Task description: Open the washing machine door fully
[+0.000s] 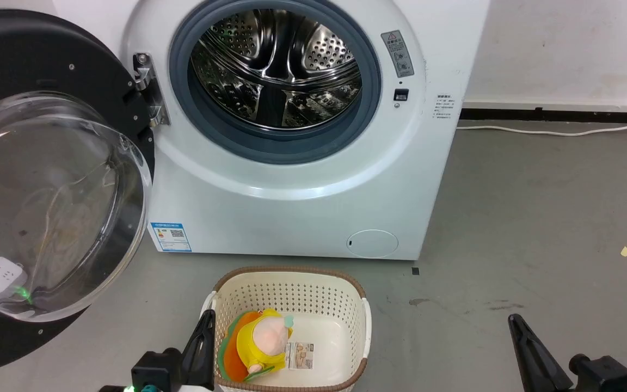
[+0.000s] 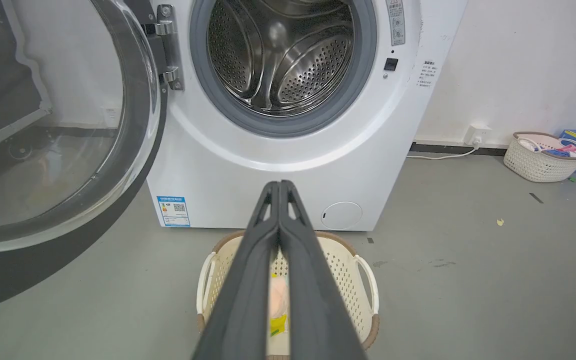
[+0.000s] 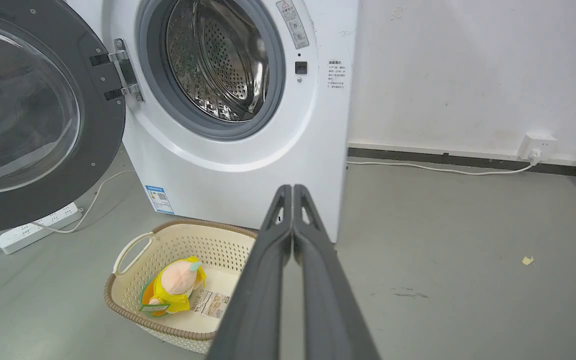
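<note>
The washing machine [image 1: 292,218] stands against a white wall, and its steel drum [image 1: 275,65] lies exposed inside the grey gasket [image 1: 370,92]. The washing machine door [image 1: 30,54] stands wide open on the machine's left side, held by the metal hinge [image 1: 147,87] at the left edge of the machine's front. The door's inner face and bulging glass bowl [image 1: 47,207] turn outward, away from the drum mouth. Whether the door's far edge touches anything behind it I cannot tell.

Low on the machine's front sit a blue label [image 1: 171,237] at the left corner and a round flap [image 1: 372,243] toward the right. On the floor just in front of the machine stands a cream perforated basket [image 1: 292,288] with a brown rim. In it lie a yellow plush toy [image 1: 262,343] and a small printed card [image 1: 300,356].

The left gripper [image 2: 279,187] hangs above that basket, in front of the machine and well apart from the door. Its two dark fingers are pressed together along their length with nothing between them. The right gripper [image 3: 293,189] is off to the right of the basket, also short of the machine, its fingers likewise clenched on nothing.

A white power strip [image 3: 38,227] lies on the floor left of the machine, beneath the open door. A white cable [image 1: 547,130] runs along the wall to the machine's right. A second basket [image 2: 543,157] sits further right still.
</note>
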